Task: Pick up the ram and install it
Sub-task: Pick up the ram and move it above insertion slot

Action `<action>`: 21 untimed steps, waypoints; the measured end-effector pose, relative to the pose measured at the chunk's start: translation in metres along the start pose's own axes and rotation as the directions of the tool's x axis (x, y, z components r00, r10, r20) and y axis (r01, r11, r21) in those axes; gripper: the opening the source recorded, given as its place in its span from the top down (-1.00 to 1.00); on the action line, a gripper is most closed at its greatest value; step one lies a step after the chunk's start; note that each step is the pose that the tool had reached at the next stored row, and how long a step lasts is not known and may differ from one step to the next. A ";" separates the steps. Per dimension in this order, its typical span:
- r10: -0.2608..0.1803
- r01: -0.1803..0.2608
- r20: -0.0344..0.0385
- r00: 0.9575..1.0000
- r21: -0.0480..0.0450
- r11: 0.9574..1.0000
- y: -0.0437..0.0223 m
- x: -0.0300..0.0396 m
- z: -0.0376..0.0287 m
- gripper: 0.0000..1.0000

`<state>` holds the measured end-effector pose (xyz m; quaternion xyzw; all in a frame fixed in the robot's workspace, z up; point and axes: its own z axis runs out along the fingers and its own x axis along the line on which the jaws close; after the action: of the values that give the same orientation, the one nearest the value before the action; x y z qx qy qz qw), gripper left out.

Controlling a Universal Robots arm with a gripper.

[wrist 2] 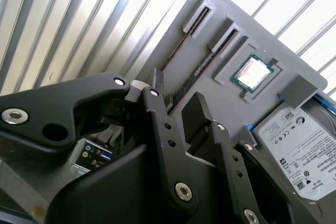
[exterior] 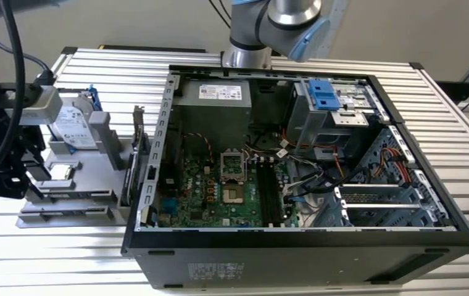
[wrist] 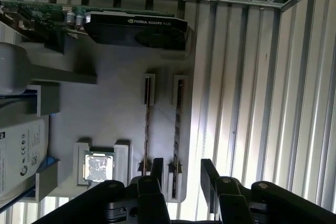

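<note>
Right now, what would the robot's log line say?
gripper: open, empty | position: over ram in gray holder | ram: not yet lifted | computer case: open

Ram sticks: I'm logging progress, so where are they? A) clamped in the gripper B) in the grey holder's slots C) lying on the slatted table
B: in the first wrist view both ram sticks stand in the grey holder's slots, and the open gripper holds nothing.
</note>
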<state>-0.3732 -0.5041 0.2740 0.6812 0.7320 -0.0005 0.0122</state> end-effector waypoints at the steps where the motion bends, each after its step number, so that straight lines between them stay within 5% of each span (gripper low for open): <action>1: 0.000 0.000 0.000 1.000 0.000 1.000 0.0000 0.0001 0.0008 -1.00; 21: 0.000 0.000 0.000 1.000 0.000 1.000 0.0020 0.0015 0.0171 -1.00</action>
<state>-0.3710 -0.5027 0.2569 0.6812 0.7320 -0.0004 0.0122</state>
